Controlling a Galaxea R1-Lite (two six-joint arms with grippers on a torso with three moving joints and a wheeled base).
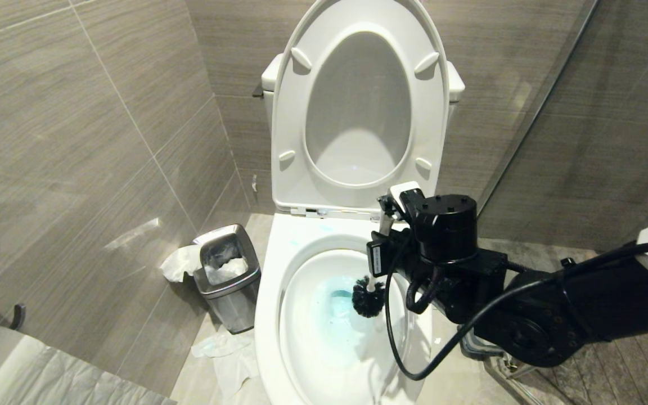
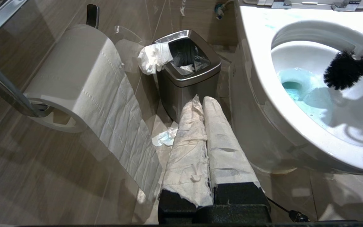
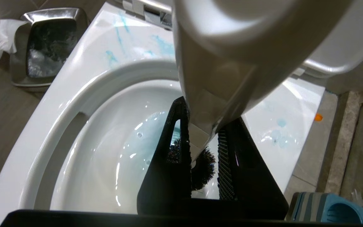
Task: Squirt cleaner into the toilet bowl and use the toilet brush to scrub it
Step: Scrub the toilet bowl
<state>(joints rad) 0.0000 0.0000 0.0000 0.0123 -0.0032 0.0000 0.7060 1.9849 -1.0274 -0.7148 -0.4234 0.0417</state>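
My right gripper [image 3: 203, 148] clamped the brush [image 1: 368, 296], bristles inside the bowl [image 1: 270, 292]; left gripper [image 2: 204, 104] sat closed, empty.

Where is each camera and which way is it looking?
Head view: up on the robot's head, looking down at the toilet bowl; the right arm reaches in from the right, its right gripper holding the toilet brush.
Left wrist view: low beside the toilet, facing the steel bin and a toilet paper roll; the paper-wrapped left gripper shows, shut.
Right wrist view: above the bowl, looking down along the brush handle between the black fingers.
Shared: all three show the bowl with blue cleaner and the brush's dark bristles.
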